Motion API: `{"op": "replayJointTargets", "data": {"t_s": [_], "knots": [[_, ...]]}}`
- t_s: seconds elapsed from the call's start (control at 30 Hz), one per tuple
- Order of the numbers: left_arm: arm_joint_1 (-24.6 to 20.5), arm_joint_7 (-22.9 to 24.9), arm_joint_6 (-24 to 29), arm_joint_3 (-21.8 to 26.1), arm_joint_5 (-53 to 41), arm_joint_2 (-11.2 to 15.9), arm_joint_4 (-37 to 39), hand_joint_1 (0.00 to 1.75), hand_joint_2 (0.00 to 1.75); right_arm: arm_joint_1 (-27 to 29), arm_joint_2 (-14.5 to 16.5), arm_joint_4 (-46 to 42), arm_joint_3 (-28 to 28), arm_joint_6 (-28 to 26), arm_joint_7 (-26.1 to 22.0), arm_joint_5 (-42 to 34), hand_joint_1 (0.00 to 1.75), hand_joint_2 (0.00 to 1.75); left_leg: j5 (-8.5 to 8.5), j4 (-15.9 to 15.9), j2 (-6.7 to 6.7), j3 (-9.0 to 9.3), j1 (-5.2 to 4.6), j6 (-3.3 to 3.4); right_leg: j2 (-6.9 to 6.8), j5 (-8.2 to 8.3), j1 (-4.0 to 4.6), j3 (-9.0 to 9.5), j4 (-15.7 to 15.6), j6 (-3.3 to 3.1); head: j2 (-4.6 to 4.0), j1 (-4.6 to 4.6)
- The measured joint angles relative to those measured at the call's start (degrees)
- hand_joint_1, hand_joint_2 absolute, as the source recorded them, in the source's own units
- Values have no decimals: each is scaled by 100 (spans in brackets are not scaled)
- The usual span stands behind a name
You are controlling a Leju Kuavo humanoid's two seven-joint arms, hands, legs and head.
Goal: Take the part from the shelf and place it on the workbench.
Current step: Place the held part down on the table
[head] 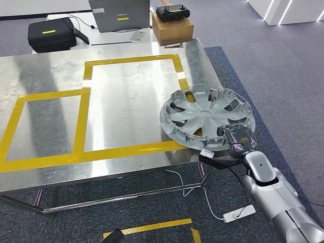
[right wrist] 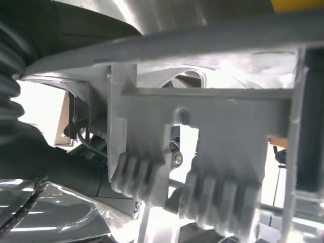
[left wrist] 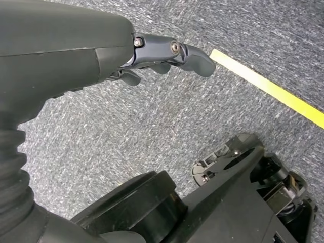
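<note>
While right robot hand grips hubcap, left empty; laptop reads Lenovo.

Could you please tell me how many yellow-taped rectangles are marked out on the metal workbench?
2. One rectangle lies on the workbench's left side; a larger rectangle adjoins it on the right, its near right corner covered by the hubcap that the right hand holds.

Beyond the bench's far edge: black case at left, open grey laptop beside it, cardboard box to the right with a black controller on top. Grey carpet all round. White power strip with cable on the floor, yellow floor tape nearby.
</note>
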Motion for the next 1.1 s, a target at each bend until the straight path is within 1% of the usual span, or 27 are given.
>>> {"op": "replayJointTargets", "data": {"t_s": [0.2,0.33,0.6,0.73,0.9,1.0,1.1], "knots": [[-10,-25,66,30,14,-1,0,0,175,7,-35,0,-10,7,1,35,154,175,0,0,0,0,0,0,0,0,0,0,0,0,0,0],[-60,-135,148,115,70,5,-2,0,175,-19,-37,0,-25,5,-52,35,154,175,0,0,0,-1,0,0,0,1,0,1,1,0,0,-1],[-210,-283,171,167,122,-24,-2,0,175,-162,109,0,-20,-6,-117,34,154,175,3,0,0,-1,0,2,0,2,0,2,1,0,0,0],[-329,-416,119,172,157,-105,-5,0,175,-249,282,0,22,-2,-173,32,154,175,5,0,0,-3,0,5,3,3,0,2,2,1,0,1],[-507,-426,-36,162,99,-263,-9,0,175,-474,606,25,221,10,-315,-35,154,175,6,0,2,-3,0,4,9,5,0,-1,3,2,0,1],[-523,-404,-168,96,-71,-309,-7,0,175,-614,804,85,379,-51,-355,-167,154,175,7,0,2,-3,2,4,5,4,2,-2,4,2,0,0],[-477,-357,-186,10,-169,-302,-7,0,175,-689,946,148,521,-148,-358,-271,154,175,7,-1,1,-3,3,4,4,3,2,-2,6,0,0,1]]}}
